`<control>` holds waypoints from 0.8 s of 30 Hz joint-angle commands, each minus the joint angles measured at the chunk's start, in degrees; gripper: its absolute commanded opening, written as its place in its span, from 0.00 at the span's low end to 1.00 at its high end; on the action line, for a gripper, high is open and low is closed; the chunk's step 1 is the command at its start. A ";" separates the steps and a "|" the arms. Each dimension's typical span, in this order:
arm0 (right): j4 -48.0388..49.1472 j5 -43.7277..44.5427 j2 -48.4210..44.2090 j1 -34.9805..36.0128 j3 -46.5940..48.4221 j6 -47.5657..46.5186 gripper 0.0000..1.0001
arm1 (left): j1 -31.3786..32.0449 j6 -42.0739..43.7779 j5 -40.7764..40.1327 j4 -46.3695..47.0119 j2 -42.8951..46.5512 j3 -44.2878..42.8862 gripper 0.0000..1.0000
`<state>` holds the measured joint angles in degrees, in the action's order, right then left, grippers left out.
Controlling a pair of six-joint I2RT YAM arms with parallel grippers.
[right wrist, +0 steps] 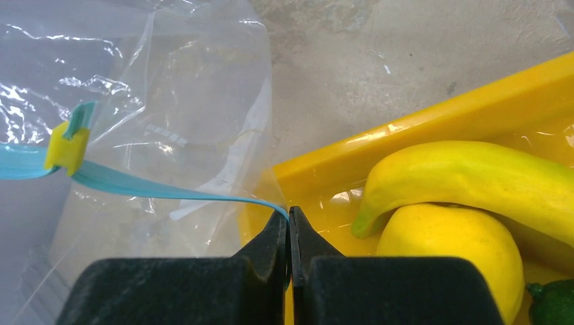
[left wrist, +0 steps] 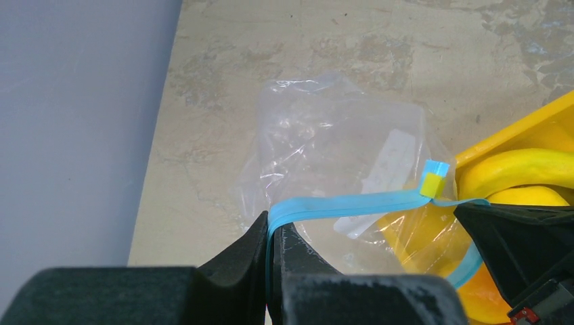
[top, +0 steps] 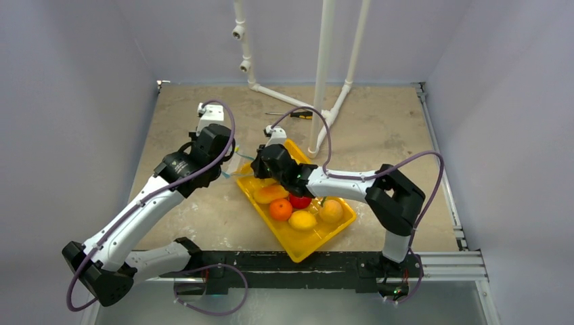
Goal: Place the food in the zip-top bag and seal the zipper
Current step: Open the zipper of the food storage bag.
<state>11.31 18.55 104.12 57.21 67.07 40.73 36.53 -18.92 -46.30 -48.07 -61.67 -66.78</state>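
Beside the yellow tray's far-left corner, over the table: zip-top bag hangs slack, clear film crumpled. Zipper stretched between both arms. Left gripper pressed together, pinching one end of the teal strip. Right gripper pinching the other end, just above the tray rim. Yellow slider sits on the strip between them. Food all in the tray: banana, lemon, avocado near the right gripper; mango, apple, orange, peach-coloured fruit towards the arm bases.
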 commanded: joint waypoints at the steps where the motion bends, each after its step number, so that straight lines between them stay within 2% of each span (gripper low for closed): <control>1: -0.60 3.38 0.44 0.18 -0.97 0.44 0.00 | 0.17 -0.16 -4.32 0.18 2.55 -1.47 0.00; 10: 0.20 1.57 -1.72 0.26 1.16 -0.79 0.01 | 0.14 -0.16 -2.34 1.32 1.52 0.19 0.00; 18: -0.10 0.17 -5.45 0.96 1.83 -1.68 0.21 | 0.25 0.11 -2.75 2.70 1.28 1.59 0.00; 22: -1.63 0.27 -7.97 1.06 1.64 -2.00 0.35 | 0.19 0.39 -2.75 3.78 1.04 2.17 0.00; 24: -2.54 0.66 -9.40 1.13 1.09 -2.07 0.45 | 0.13 0.45 -2.70 4.13 0.86 2.34 0.00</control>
<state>9.96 18.48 99.44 57.87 67.05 39.57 36.77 -18.85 -47.40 -46.78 -60.95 -64.75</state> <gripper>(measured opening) 0.383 0.003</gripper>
